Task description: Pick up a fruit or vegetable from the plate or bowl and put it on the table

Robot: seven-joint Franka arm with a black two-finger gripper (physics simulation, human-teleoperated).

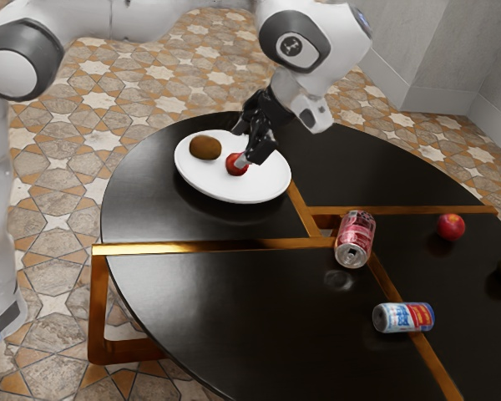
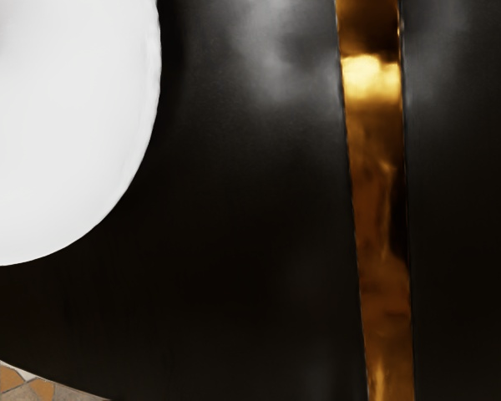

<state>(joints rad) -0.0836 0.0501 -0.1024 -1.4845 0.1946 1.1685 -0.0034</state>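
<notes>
Black tabletop (image 1: 225, 309) spans the lower frame, a blue, white and red can (image 1: 403, 317) lying at lower right. Beyond it is a red can (image 1: 353, 239), with an apple (image 1: 451, 226) farther right. Upper left of centre, a white plate (image 1: 259, 188) has the likely target, a red fruit (image 1: 232, 170), within its outline, right at the black gripper (image 1: 244, 150). How far open the gripper is, and whether it has hold of anything, I cannot tell. I judge this the grasping step; next come a firm grip, a lift clear of the rim and a gentle set-down on bare tabletop. A brown fruit (image 1: 205, 148) sits behind.
</notes>
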